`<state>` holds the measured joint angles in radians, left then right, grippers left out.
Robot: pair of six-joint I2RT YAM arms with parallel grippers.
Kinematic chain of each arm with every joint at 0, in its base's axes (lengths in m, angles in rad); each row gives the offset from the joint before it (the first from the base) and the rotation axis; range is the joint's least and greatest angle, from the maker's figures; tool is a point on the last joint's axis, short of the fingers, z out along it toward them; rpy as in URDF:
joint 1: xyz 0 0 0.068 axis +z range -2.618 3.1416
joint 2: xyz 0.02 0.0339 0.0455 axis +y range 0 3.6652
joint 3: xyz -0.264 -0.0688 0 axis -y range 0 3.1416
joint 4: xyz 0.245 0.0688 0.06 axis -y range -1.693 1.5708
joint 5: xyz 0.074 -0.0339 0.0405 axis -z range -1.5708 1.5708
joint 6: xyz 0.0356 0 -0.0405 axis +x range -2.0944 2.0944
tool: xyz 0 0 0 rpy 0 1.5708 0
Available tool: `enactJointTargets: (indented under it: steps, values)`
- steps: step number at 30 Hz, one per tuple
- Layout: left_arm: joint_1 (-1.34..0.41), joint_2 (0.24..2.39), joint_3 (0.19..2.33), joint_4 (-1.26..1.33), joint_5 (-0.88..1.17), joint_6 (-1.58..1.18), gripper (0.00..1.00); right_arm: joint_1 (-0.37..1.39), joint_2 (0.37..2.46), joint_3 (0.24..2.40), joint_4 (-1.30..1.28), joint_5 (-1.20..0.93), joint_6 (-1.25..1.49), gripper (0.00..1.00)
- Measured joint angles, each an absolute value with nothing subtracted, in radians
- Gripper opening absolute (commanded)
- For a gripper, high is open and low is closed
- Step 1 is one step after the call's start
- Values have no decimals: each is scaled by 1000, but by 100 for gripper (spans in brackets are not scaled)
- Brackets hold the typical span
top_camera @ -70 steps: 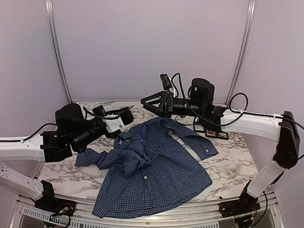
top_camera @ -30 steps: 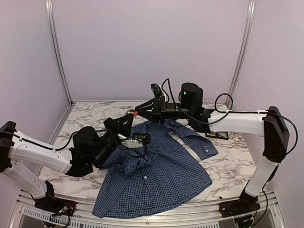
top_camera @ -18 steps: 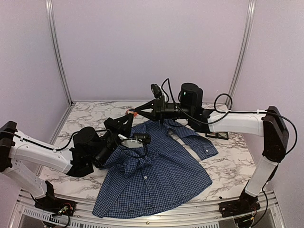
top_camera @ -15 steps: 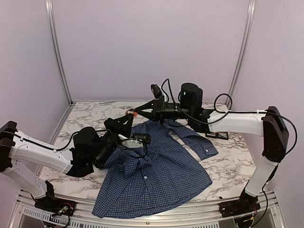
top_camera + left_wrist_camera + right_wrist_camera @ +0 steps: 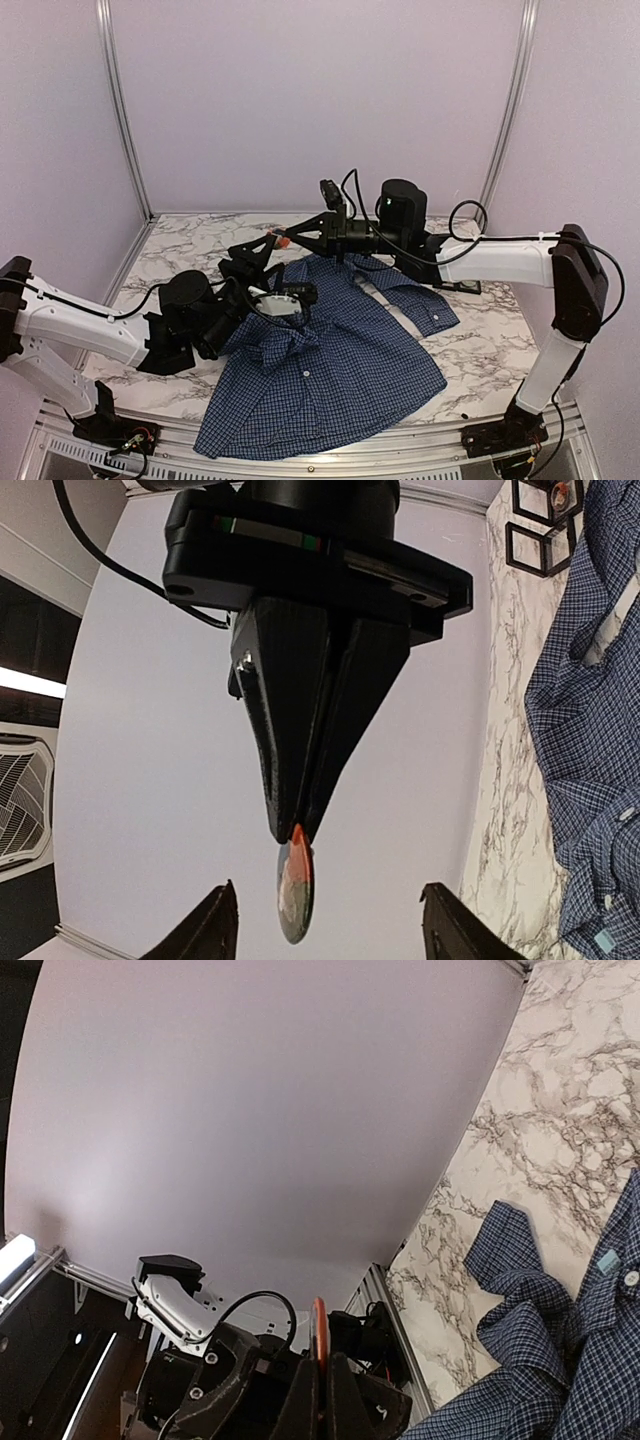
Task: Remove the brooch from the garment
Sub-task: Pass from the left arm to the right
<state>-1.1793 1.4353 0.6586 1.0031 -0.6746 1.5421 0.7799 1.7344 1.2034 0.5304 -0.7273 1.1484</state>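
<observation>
The left arm and the right arm share one build: white, boxy links joined by black cylindrical motor housings, with thin black cables looping from joint to joint. Each has a black base at the near edge of the bench; small coloured wires show at the left base. The right tool is matte black, with wedge-shaped fingers tapering beneath a block body marked with a thin green-and-red strip and a small silver screw. The left tool has black fingers too.
</observation>
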Motion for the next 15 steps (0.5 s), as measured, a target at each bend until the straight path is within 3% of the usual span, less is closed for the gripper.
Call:
enactJointTargets:
  steps: [8, 15]
  values:
    - [-1224, 1359, 687, 828, -744, 1250, 98, 764, 1734, 1168, 543, -683, 1132, 0]
    - [-1237, 1276, 725, 646, -768, 862, 99, 746, 1733, 1120, 544, -645, 1106, 0]
